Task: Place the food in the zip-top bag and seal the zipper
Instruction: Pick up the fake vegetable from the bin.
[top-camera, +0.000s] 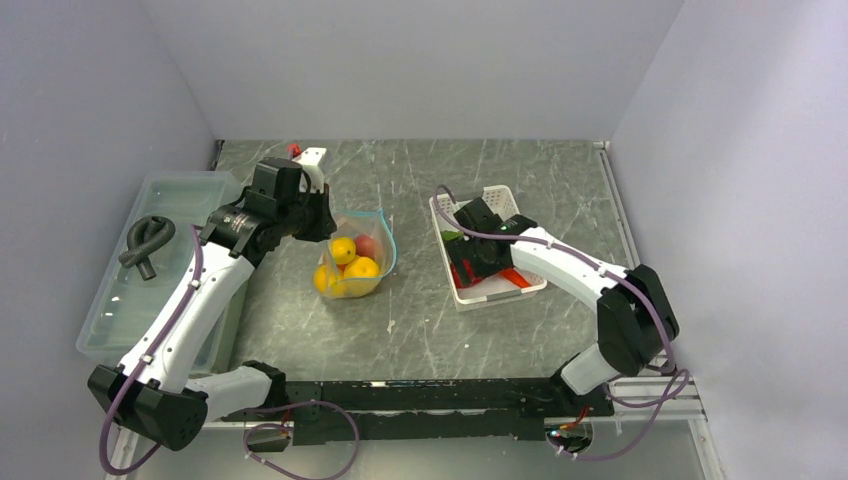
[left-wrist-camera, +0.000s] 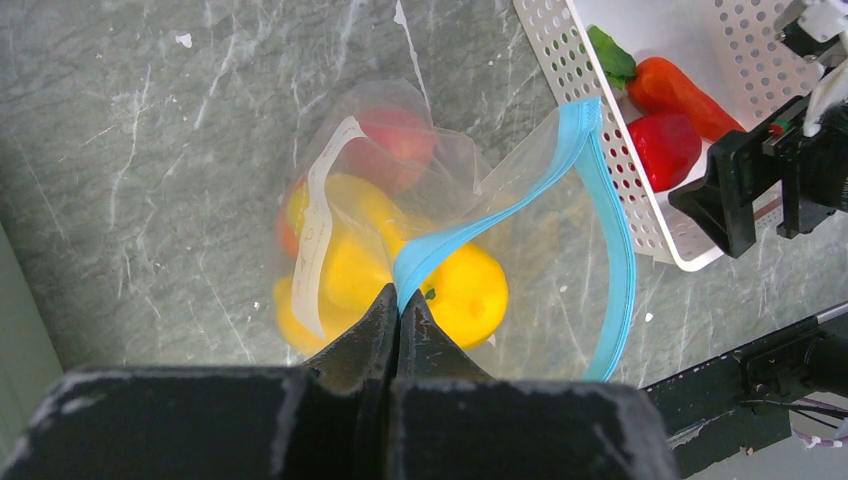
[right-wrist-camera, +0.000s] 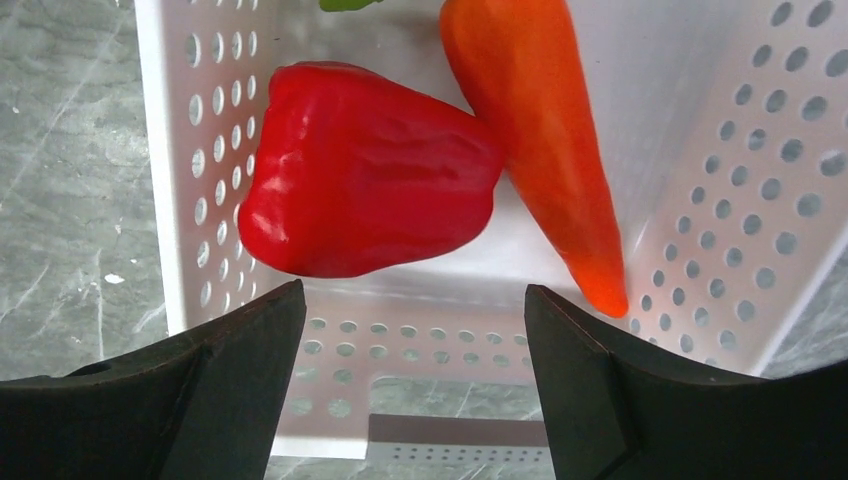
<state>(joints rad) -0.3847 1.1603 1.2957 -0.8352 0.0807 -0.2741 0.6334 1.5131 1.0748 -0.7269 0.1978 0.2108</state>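
The clear zip-top bag (top-camera: 355, 262) stands on the table with its teal-blue zipper (left-wrist-camera: 600, 180) open in a loop. Inside are yellow and orange round fruits (left-wrist-camera: 465, 295) and a reddish one (left-wrist-camera: 398, 140). My left gripper (left-wrist-camera: 399, 292) is shut on the zipper strip at the bag's mouth and holds it up. My right gripper (right-wrist-camera: 415, 310) is open above the white basket (right-wrist-camera: 185, 150), just short of the red pepper (right-wrist-camera: 365, 185) and the orange carrot (right-wrist-camera: 545, 140). A green leafy piece (right-wrist-camera: 345, 4) shows at the basket's far end.
A large translucent lidded bin (top-camera: 140, 270) with a dark coiled hose (top-camera: 147, 245) lies at the left. The white perforated basket (top-camera: 510, 200) sits right of the bag. The white piece toward the back is part of my left gripper's mount.
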